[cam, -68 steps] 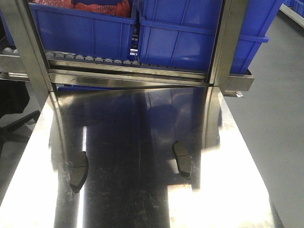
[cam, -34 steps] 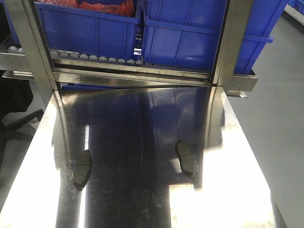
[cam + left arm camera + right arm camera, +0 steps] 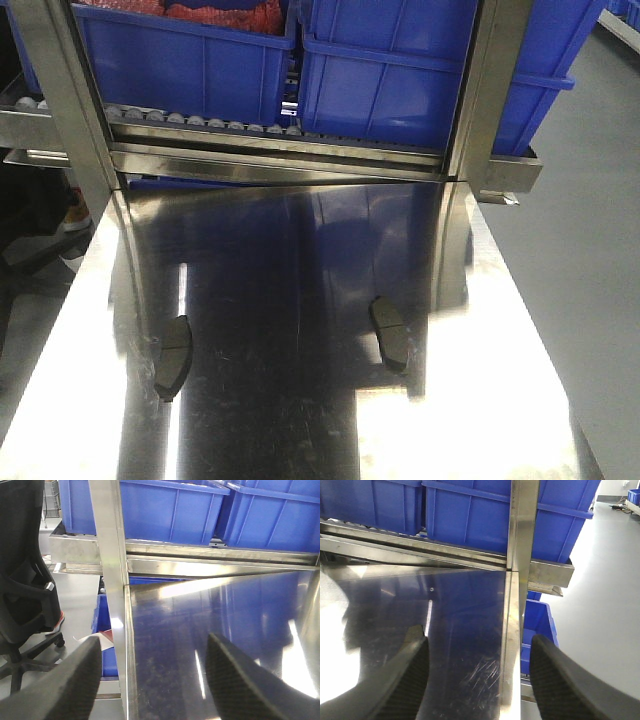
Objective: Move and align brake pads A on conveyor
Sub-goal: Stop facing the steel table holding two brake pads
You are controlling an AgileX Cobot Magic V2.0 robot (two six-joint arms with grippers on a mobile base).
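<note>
Lying on steel table (image 3: 300, 270), two brake pads (image 3: 172, 357), outside both spread jaws

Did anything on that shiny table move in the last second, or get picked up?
The whole view slid slightly to the right, so the camera shifted, not the parts. A red shoe appeared left of the steel table. The left brake pad and right brake pad stayed put; nothing was grabbed.

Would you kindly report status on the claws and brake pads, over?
Left claw open, empty. Right claw open, empty. Left brake pad and right brake pad lie apart on steel table, untouched; conveyor in view. No obstacle seen.
</note>
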